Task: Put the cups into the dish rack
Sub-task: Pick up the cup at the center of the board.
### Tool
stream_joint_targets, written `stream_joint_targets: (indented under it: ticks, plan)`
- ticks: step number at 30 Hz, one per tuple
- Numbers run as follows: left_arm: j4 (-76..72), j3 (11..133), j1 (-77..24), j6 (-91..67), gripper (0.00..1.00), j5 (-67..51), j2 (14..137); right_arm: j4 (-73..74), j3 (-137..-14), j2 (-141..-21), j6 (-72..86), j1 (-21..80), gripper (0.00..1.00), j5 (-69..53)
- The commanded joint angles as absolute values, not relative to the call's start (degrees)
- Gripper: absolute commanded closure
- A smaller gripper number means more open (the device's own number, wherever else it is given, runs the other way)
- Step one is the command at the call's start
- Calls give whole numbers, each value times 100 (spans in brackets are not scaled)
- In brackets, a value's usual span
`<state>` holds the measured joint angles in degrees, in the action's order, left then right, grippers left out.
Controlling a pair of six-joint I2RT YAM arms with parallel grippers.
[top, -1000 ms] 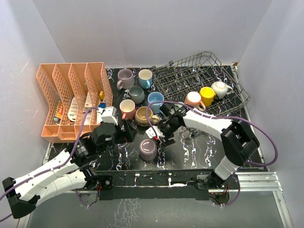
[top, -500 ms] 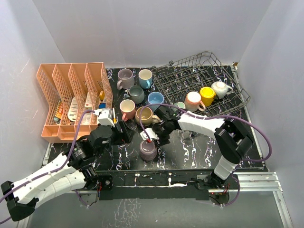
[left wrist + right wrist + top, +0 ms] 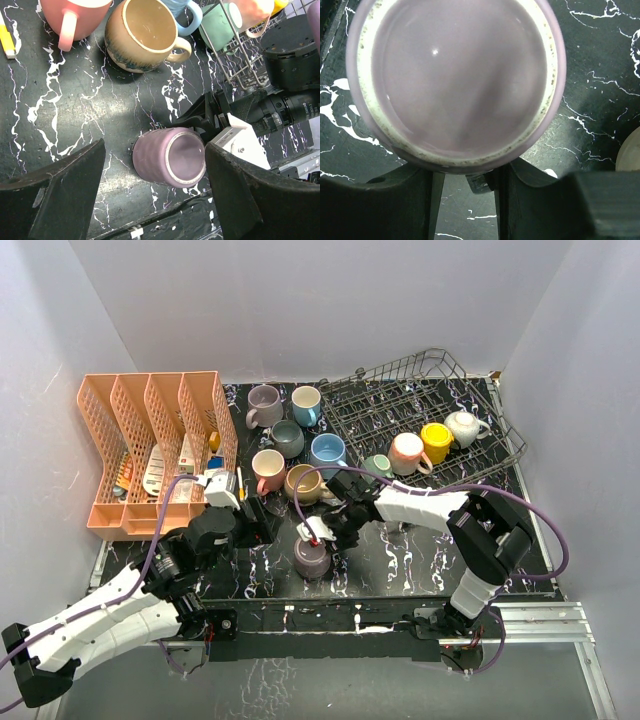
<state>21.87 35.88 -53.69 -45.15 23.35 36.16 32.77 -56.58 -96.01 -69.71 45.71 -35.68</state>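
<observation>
Mauve cup (image 3: 167, 157) upside down on bench (image 3: 400, 550), beneath wide-spread left tool (image 3: 155, 145), touching right tool (image 3: 200, 120), grip there indiscernible; dish rack (image 3: 430, 405) well behind right tool.

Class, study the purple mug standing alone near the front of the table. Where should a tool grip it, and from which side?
Grip the handle of the purple mug, one finger on each side of it, coming in from the side. It stands upside down with its base facing up, and no open rim shows to pinch instead.
</observation>
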Motion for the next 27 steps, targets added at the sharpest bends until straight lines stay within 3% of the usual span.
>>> stream_joint_targets:
  ticks: [1,10,17,27]
  plan:
    - [2188,3589,-5341,-4551,22,2435,3504,2861,-5647,-9507,-6708,4605,59,-3633]
    - [2266,3565,-5345,-4588,23,2450,3374,2884,-5737,-9610,-6529,4605,72,-3689]
    - [2240,3540,-5342,-4614,23,2452,3291,3167,-5751,-9543,-6663,4605,90,-3745]
    - [2243,3565,-5337,-4614,24,2500,3239,3647,-5933,-9113,-6285,4509,92,-4071]
